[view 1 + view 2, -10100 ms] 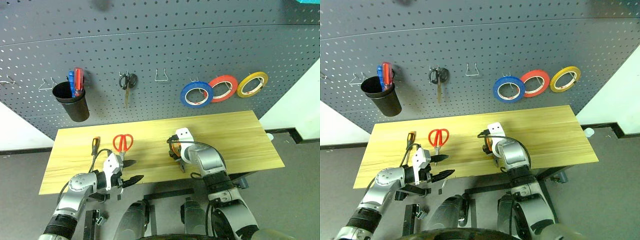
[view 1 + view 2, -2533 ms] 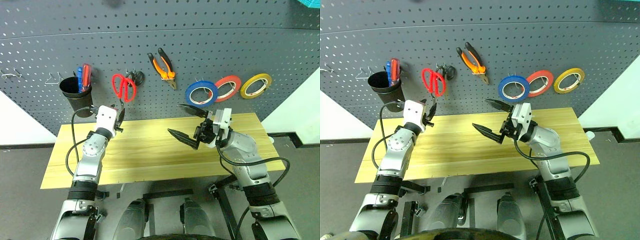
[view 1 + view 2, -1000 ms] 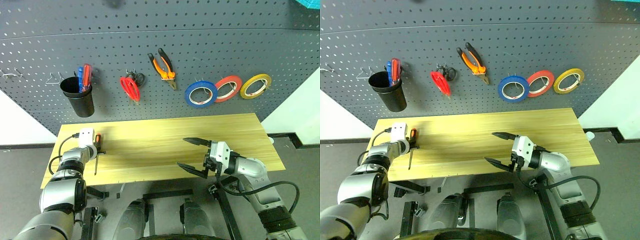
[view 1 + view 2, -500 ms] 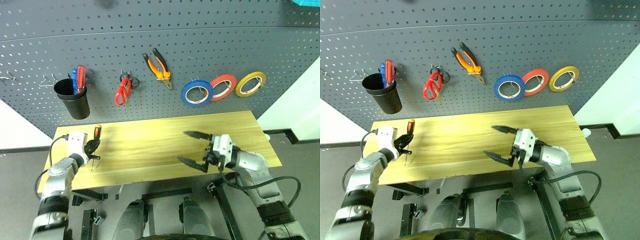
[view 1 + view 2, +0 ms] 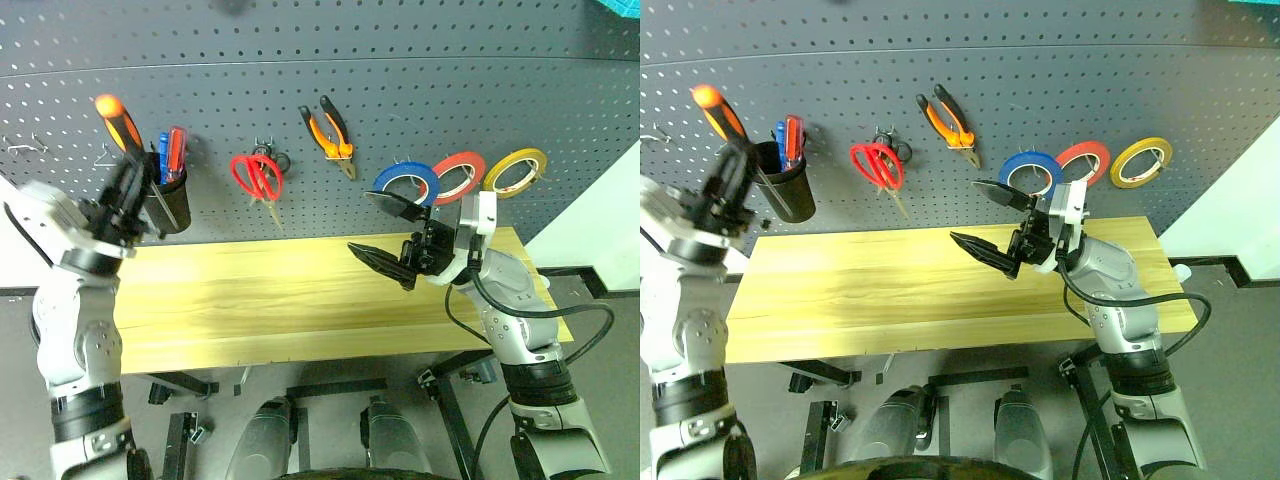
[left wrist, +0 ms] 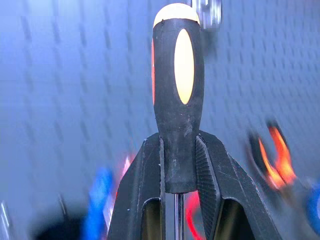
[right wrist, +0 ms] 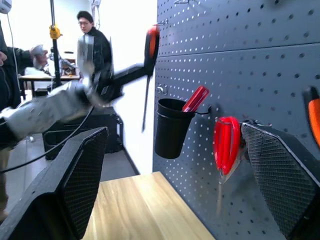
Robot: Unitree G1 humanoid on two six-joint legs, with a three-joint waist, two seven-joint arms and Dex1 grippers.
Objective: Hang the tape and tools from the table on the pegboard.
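My left gripper (image 5: 128, 186) is shut on the screwdriver (image 5: 117, 120), gripping the black lower end of its handle (image 6: 177, 100). The orange tip points up and the shaft slants down toward the black cup (image 5: 165, 203) on the pegboard (image 5: 420, 80). Red-handled scissors (image 5: 257, 176) and pliers (image 5: 329, 130) hang on the board. The blue tape (image 5: 410, 184) hangs there too, partly behind my right gripper (image 5: 360, 222). That gripper is open and empty, held above the right half of the table (image 5: 290, 295).
Red tape (image 5: 459, 175) and yellow tape (image 5: 515, 170) rings hang right of the blue one. The cup holds red and blue tools (image 5: 170, 152). Small black-handled scissors (image 5: 277, 158) hang behind the red ones. Bare hooks (image 5: 30, 146) sit at the board's far left. People (image 7: 95, 45) stand beyond the table's left end.
My left arm has lifted the screwdriver off the table's left end up beside the cup, turning its handle upward. My right gripper has risen a lot, staying open.
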